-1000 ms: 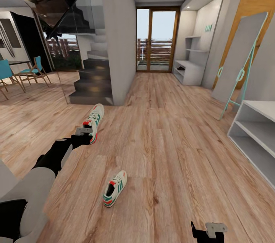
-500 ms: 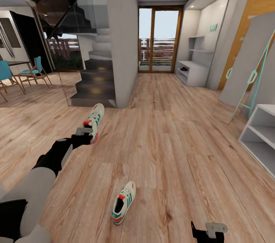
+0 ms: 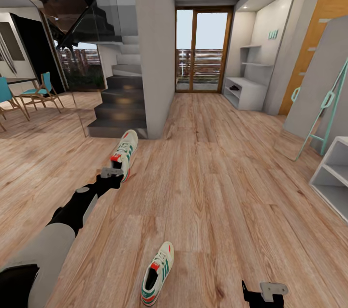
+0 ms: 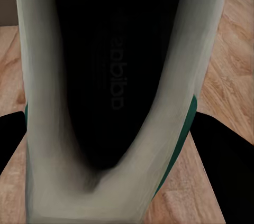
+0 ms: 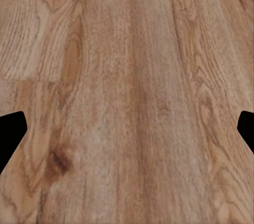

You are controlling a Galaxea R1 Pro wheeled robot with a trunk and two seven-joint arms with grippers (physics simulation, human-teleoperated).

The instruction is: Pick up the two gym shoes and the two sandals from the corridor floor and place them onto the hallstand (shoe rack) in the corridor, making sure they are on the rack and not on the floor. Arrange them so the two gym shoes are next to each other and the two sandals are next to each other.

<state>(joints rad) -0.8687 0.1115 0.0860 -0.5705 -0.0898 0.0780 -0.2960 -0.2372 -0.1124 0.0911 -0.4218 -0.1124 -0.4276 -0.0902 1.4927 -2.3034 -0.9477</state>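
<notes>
One gym shoe [image 3: 124,152], white with green stripes and a red heel, hangs above the corridor floor [image 3: 212,187] with my left gripper [image 3: 113,172] shut on its heel end. In the left wrist view its dark inside [image 4: 114,76] sits between the black fingers [image 4: 219,171]. The second gym shoe [image 3: 157,273] lies on the planks near the head view's lower edge, left of my right gripper [image 3: 263,293]. That gripper is open over bare floor, its fingertips [image 5: 11,134] wide apart. The hallstand [image 3: 247,93] stands far down the corridor on the right, with a small dark thing [image 3: 234,88] under its bench top. The sandals are out of view.
A white open-shelved unit [image 3: 333,177] stands close at the right edge, with a leaning mirror on a teal frame [image 3: 321,100] behind it. A grey pillar [image 3: 154,56] and dark stairs [image 3: 121,105] rise ahead left. Blue chairs [image 3: 41,90] stand far left.
The whole picture has shifted, so the camera has moved: the floor shoe now sits lower and the right-hand unit farther out. My left gripper still holds its shoe.
</notes>
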